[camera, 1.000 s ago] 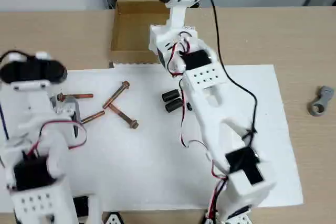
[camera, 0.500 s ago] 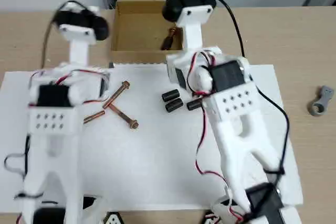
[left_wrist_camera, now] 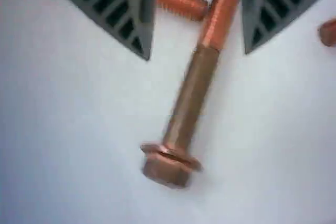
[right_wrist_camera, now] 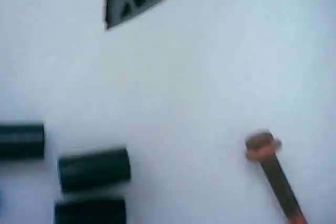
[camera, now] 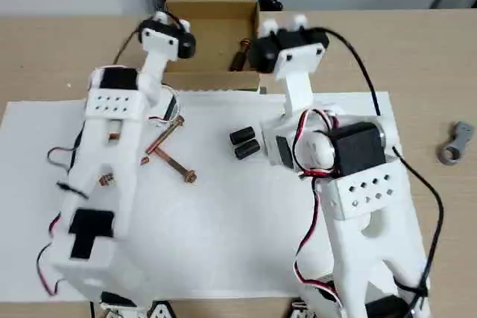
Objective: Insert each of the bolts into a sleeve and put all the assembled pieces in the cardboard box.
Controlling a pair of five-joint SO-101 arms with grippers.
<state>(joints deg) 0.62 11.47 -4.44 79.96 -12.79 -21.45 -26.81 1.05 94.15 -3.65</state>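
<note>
Left claw (left_wrist_camera: 197, 51) is hovering, jaws apart. Copper-coloured flanged metal bolt (left_wrist_camera: 186, 106) is lying with its threaded end between them.

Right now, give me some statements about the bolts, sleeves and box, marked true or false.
The left gripper is open astride a bolt. True.
The cardboard box is empty. False: a piece lies inside it.
Black sleeves lie on the white sheet. True.
The grey part lies on the white sheet. False: it lies on the bare table.
</note>
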